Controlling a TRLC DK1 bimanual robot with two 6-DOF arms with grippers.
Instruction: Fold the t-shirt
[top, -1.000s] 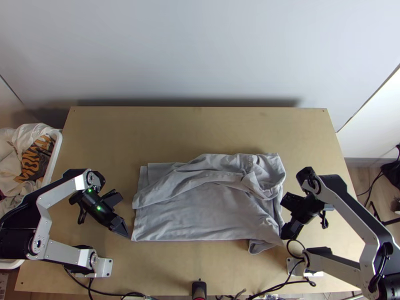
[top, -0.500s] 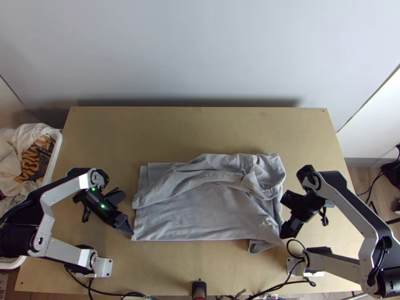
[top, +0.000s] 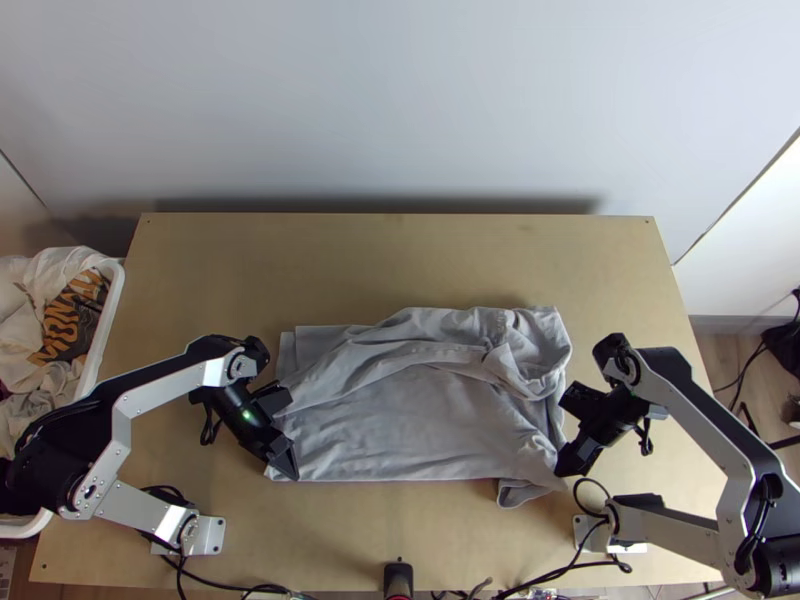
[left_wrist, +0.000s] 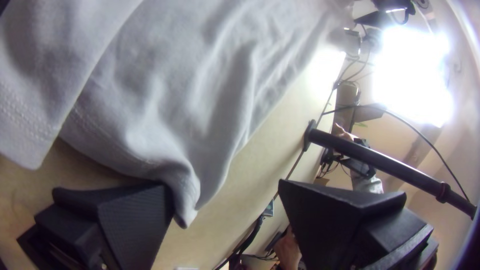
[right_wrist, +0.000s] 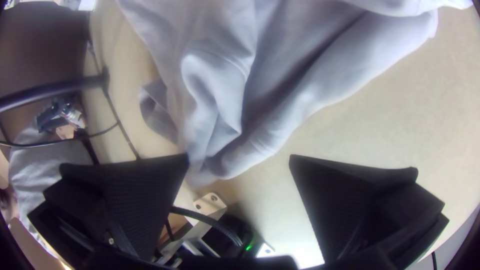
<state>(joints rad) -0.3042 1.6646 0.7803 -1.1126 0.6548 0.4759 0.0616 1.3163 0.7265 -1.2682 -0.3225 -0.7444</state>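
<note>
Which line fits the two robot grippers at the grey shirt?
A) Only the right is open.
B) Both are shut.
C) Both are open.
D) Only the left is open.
C: a wide gap shows between the fingers of the left gripper and of the right gripper.

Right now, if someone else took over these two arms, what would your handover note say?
Left gripper: open, fingers apart at the shirt's near left corner.
Right gripper: open too, at the near right corner.
Grey T-shirt: lying wide across the table, with a rumpled layer along its far side.
Done: it looks partly folded, not neatly; a flap sticks out by the near right corner.
Left to do: probably grip both near corners, fold further and smooth it.
</note>
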